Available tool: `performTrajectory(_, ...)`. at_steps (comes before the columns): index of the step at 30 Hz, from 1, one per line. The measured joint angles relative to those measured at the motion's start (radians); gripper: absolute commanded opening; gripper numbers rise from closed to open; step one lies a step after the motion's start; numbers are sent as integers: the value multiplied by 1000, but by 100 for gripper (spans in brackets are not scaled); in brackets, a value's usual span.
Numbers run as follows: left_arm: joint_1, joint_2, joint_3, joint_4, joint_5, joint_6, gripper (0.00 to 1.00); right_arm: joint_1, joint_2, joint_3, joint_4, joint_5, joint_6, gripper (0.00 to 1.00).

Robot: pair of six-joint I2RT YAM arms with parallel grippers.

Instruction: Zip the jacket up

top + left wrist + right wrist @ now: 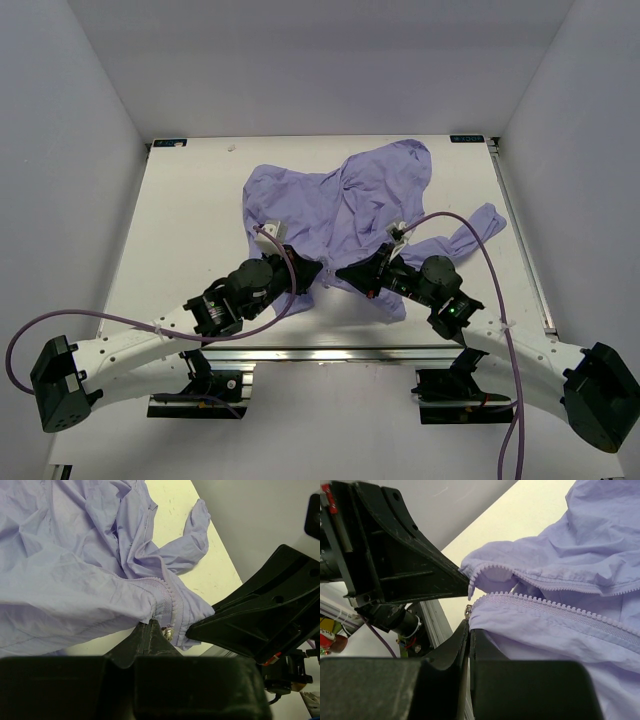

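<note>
While both arms meet at its near hem, the jacket (340,195) lies crumpled mid-desk (190,220), one sleeve (478,226) flung right. Its front is open and the zipper teeth (555,605) are unmeshed. The left tool (316,267) is pinched tight on one zipper edge, by a small metal zipper piece (168,634). The right tool (345,270) is clamped on the other edge, with the tips nearly touching.

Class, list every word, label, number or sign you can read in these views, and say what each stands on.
None can be read in any view.
The corner tags on the table: too small to read.
The jacket: no print or brand shows.
The coloured object at the right wrist view's left edge: blurred.
</note>
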Motion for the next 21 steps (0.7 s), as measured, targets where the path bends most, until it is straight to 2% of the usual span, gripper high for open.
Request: performTrajectory(21,0,0,-2,-5,0,-8,0,-12,0,5,11,0,3,0)
